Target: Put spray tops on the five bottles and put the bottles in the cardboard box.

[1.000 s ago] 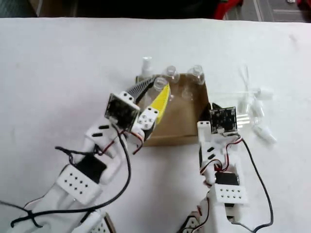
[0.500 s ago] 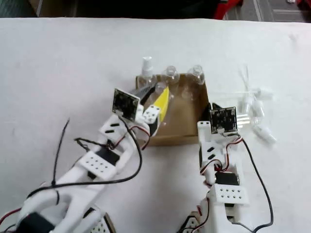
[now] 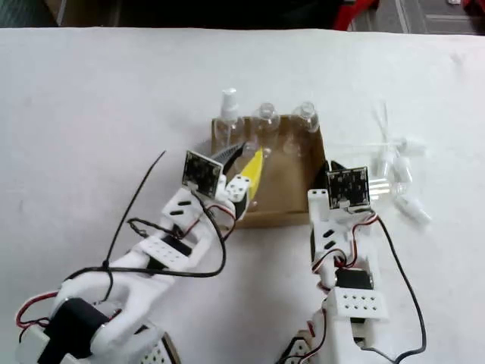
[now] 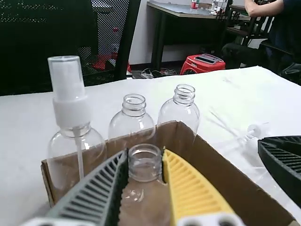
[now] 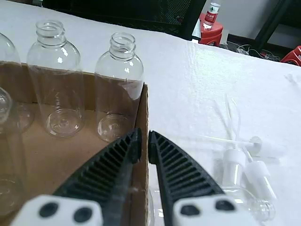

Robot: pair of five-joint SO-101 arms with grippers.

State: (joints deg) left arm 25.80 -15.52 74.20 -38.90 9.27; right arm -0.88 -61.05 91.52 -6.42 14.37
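Observation:
The open cardboard box (image 3: 284, 193) lies mid-table. Three clear bottles stand along its far wall: one with a white spray top (image 3: 227, 114) (image 4: 70, 108) and two uncapped (image 3: 265, 117) (image 3: 305, 115) (image 4: 133, 113) (image 4: 183, 106). My left gripper (image 3: 244, 161) (image 4: 143, 165) is shut on a fourth uncapped bottle (image 4: 143, 162), held upright in the box's left part. My right gripper (image 5: 143, 141) is shut on the box's right wall (image 5: 142, 108), near the far right corner. Loose spray tops (image 3: 398, 167) (image 5: 240, 160) lie on the table right of the box.
White tabletop (image 3: 91, 114) is free on the left and at the far side. The right gripper's black finger (image 4: 282, 160) shows over the box's right side. Chairs and a desk stand beyond the table's far edge.
My left gripper has drawn the held bottle back from the far row toward the box's middle. The right arm has not moved.

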